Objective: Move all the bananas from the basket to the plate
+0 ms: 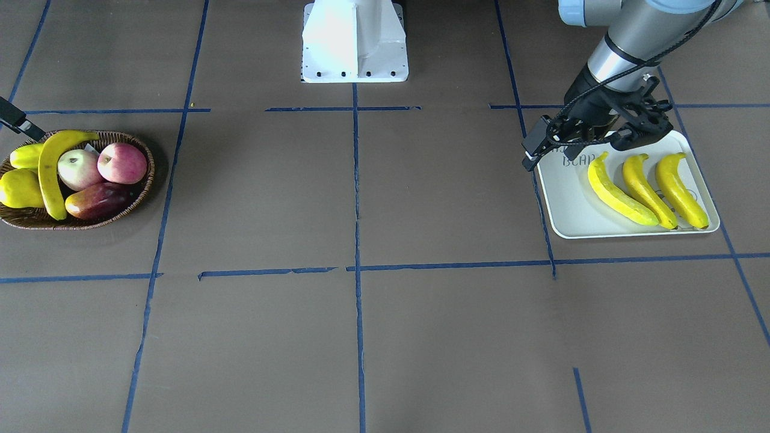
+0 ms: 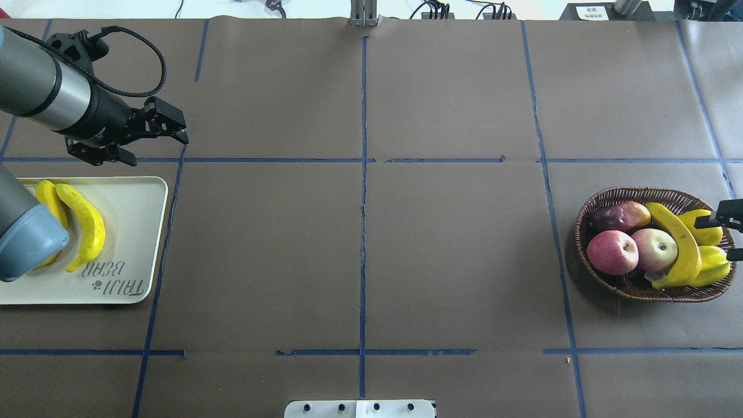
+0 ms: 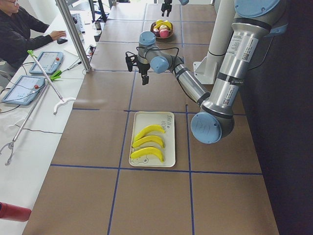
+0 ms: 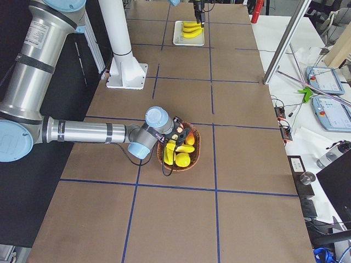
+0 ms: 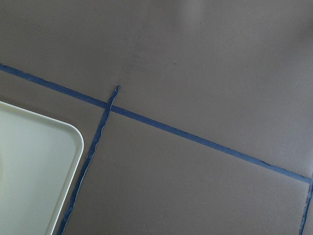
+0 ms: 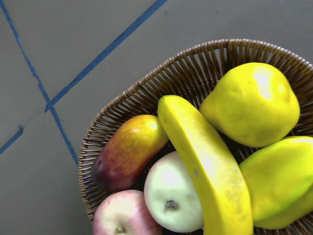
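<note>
Overhead, the left end effector hangs at the upper left of the frame with its jaws parted and nothing between them, near the far corner of the plate. Three bananas lie side by side on that plate, nearly parallel, at the right of the front-facing view, with the printed lettering beside them. At the right edge of the overhead view, the right end effector is over the basket, its two fingers spread apart and gripping nothing. A fourth banana is in the basket, lying beside two apples, next to a yellow pear-shaped fruit and a dark red mango-like fruit. Basket and plate stand well apart at opposite ends of the brown surface, which is crossed by blue tape lines.
</note>
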You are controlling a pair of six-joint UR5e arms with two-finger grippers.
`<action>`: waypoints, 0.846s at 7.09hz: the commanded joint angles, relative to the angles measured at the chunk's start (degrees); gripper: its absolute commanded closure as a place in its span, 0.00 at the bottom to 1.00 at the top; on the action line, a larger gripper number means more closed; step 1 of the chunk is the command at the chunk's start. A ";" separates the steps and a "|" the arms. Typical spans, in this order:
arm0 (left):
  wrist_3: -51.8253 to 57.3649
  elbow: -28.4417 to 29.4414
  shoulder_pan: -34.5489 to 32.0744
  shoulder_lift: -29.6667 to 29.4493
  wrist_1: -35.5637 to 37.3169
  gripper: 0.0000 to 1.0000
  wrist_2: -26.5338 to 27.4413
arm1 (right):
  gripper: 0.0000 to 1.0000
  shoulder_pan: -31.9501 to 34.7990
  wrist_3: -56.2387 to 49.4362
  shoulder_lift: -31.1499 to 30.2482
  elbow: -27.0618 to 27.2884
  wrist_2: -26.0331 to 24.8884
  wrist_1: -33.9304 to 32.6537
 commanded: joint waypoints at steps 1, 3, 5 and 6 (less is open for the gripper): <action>-0.01 -0.03 0.09 -0.04 0.00 0.00 0.00 | 0.00 -2.80 0.28 -1.59 -1.15 -0.41 1.10; -0.01 -0.03 0.09 -0.48 0.00 0.00 0.00 | 0.00 -8.60 0.37 -1.68 -1.93 -2.77 1.02; -0.01 -0.03 0.09 -0.57 0.00 0.00 0.00 | 0.00 -9.24 0.37 -1.42 -3.69 -4.10 1.10; -0.01 -0.03 0.09 -0.57 0.00 0.00 0.08 | 0.00 -9.42 0.63 -0.98 -4.22 -4.98 1.10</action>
